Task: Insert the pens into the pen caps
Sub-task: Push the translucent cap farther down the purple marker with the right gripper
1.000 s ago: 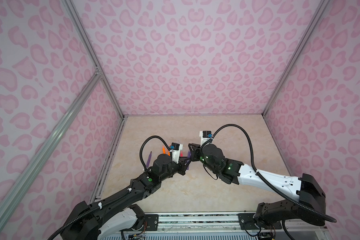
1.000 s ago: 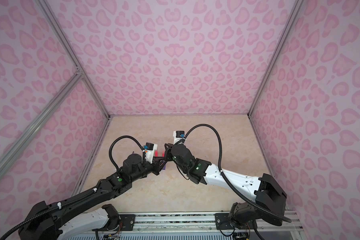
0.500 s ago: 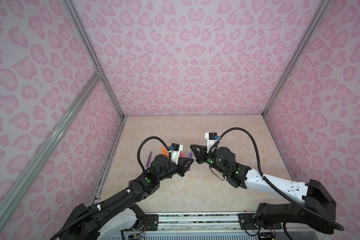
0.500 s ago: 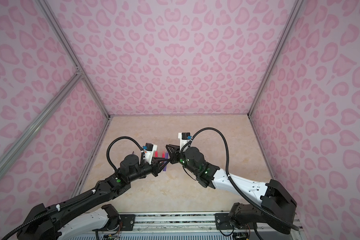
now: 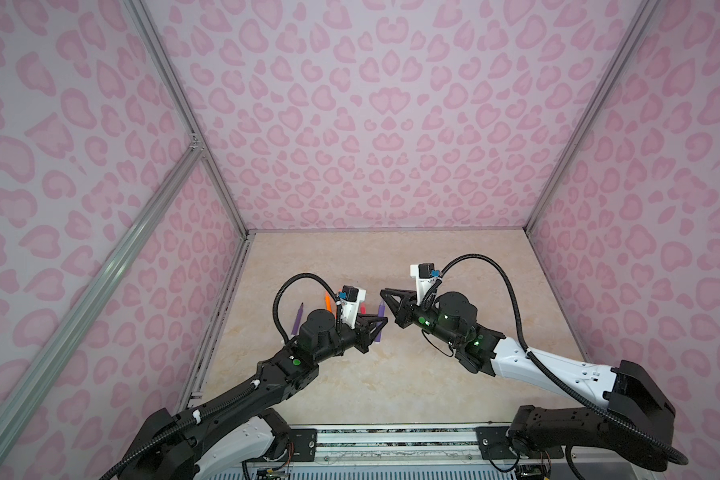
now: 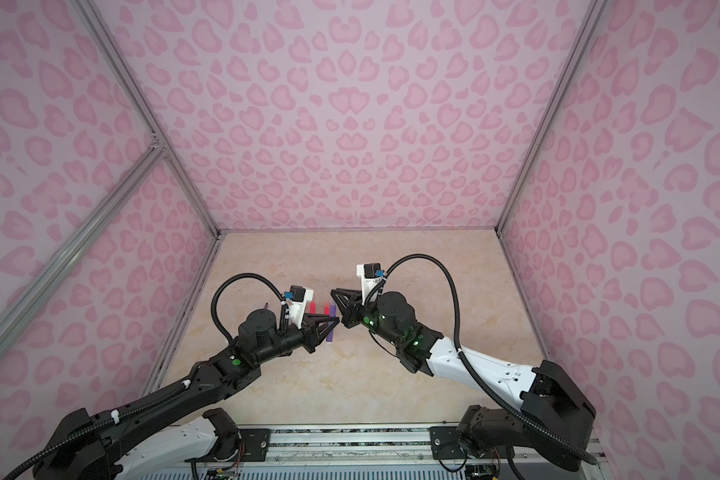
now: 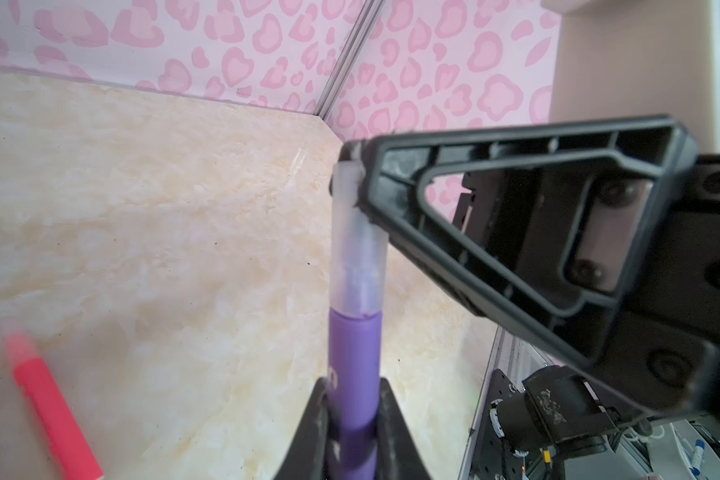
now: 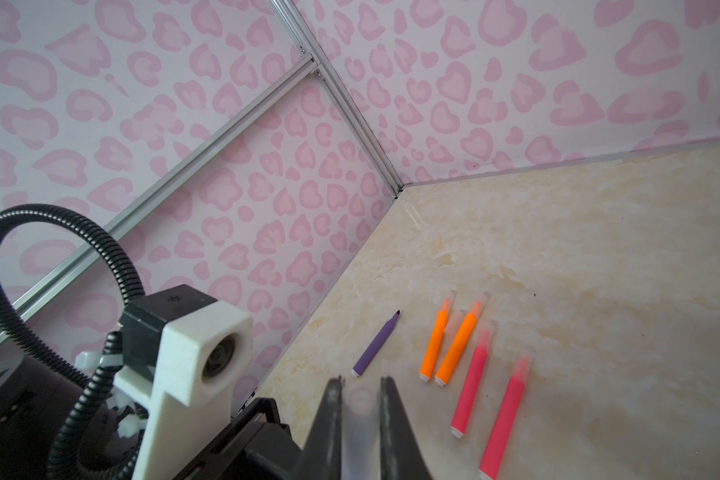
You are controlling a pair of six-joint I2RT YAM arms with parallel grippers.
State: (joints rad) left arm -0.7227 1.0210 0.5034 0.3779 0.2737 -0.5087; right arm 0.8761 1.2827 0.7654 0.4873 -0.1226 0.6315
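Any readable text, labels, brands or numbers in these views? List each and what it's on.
None legible in any view.
purple pen in the left gripper: small white mark on the barrel, maybe print, too blurred to read.
camera on the left wrist: tiny star-like sign on its top, no letters.
pen cap in the right gripper: no print seen.

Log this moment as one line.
left gripper: shut on purple pen | right gripper: shut on cap | cap: over pen tip
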